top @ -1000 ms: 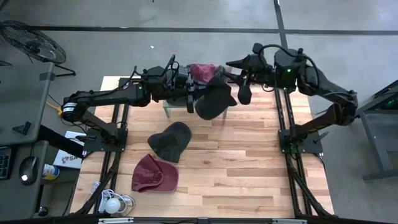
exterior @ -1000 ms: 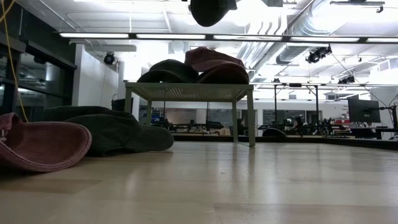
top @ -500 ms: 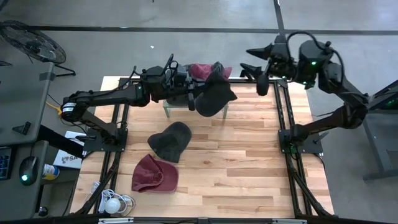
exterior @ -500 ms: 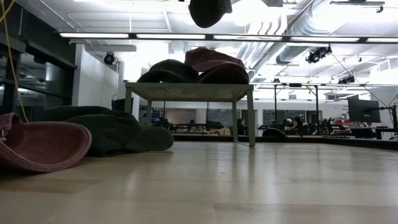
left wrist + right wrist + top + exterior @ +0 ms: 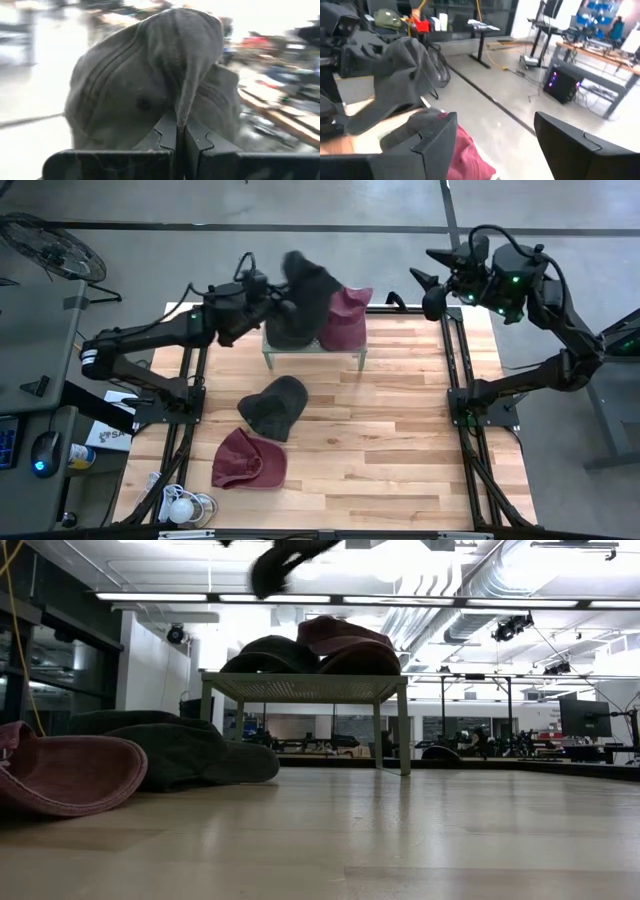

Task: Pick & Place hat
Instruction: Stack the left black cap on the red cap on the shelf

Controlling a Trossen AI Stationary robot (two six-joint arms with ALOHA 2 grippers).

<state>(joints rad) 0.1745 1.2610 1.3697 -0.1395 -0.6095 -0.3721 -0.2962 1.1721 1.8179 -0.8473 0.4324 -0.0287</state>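
My left gripper [image 5: 280, 305] is shut on a dark grey hat [image 5: 305, 280], high above the left part of the small rack [image 5: 312, 350] at the table's far side. In the low view the held hat [image 5: 285, 558] hangs clear above the rack [image 5: 305, 687]. A maroon hat [image 5: 343, 315] and a dark hat [image 5: 265, 652] lie on the rack top. Another dark hat [image 5: 273, 405] and a maroon hat [image 5: 248, 460] lie flat on the table. My right gripper [image 5: 438, 280] is open, raised beyond the table's far right corner, touching nothing. My left gripper pinches a raised fold of the grey hat's crown [image 5: 181, 117] between its two shut fingers [image 5: 167, 135]. It comes at the hat roughly level from the table's left. The hat is lifted clear, its crown bulging out beyond the fingertips.
The rack stands on thin legs [image 5: 404, 730] near the far edge, with two hats side by side on it. Bare wood lies across the table's right half [image 5: 400, 440]. A small white object [image 5: 182, 508] sits off the near left corner.
My left gripper has swung the grey hat from over the rack's right part toward the table's left and far edge, turning it, so the maroon hat on the rack shows. My right gripper has drawn back, up and toward the far right, staying open.
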